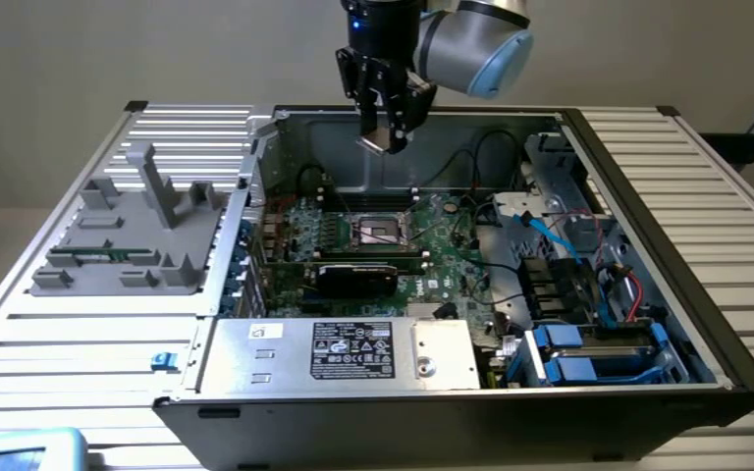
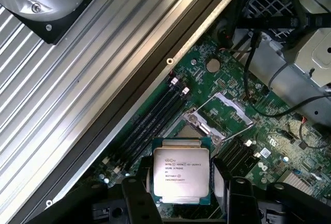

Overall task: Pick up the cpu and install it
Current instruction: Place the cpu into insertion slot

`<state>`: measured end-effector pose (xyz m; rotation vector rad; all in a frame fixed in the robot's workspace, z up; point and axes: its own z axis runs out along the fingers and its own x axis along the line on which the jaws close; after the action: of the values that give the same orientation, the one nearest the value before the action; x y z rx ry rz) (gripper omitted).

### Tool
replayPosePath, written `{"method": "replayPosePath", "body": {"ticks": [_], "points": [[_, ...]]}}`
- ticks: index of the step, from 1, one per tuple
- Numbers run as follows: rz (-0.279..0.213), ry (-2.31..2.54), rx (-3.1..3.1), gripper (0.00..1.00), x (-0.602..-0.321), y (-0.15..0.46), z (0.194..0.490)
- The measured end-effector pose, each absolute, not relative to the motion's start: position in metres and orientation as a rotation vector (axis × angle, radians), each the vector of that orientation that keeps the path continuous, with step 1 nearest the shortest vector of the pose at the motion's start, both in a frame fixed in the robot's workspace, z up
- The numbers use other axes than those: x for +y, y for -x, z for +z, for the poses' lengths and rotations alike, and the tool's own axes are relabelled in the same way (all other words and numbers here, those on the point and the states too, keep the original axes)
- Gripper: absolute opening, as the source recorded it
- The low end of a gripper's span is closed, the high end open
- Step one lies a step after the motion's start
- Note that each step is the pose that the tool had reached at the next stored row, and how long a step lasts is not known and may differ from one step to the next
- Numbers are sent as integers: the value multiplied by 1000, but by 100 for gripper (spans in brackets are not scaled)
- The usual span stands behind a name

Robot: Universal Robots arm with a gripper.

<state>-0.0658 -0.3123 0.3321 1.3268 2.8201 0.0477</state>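
The black two-fingered gripper [image 1: 387,135] hangs above the far wall of an open steel computer case [image 1: 639,196], its fingers [image 2: 135,199] clamped on opposite edges of the cpu [image 2: 181,175]. The cpu is a flat square chip with a matte silvery lid, printed lettering and a thin green rim. It is held in the air, well apart from the metal-framed socket [image 1: 380,231] on the green motherboard [image 1: 462,270] below. Inside the case, a silver power supply box [image 1: 338,353] with a black-and-white label sits along the near wall. A grey plastic fixture [image 1: 129,235] stands on the ribbed aluminium table [image 1: 76,334] at the exterior view's left.
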Motion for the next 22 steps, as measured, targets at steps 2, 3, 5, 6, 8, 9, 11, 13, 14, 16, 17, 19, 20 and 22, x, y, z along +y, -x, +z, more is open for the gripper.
{"method": "replayPosePath", "body": {"ticks": [2,3,5,6,8,9,11,13,14,16,17,19,20,22], "points": [[47,-1346,2811,56,-312,66,332],[47,-1368,2800,56,-312,66,332],[46,-1416,2775,56,-312,66,332],[46,-1439,2763,56,-312,66,332],[45,-1487,2737,56,-312,66,332],[45,-1510,2724,56,-312,66,332],[44,-1557,2697,56,-312,66,332],[44,-1604,2669,56,-312,66,331],[43,-1627,2655,56,-312,66,331],[42,-1670,2627,56,-312,66,331],[42,-1691,2613,56,-312,66,331],[41,-1736,2584,56,-312,66,331],[41,-1757,2569,56,-312,66,331],[40,-1799,2539,56,-312,66,330]]}}
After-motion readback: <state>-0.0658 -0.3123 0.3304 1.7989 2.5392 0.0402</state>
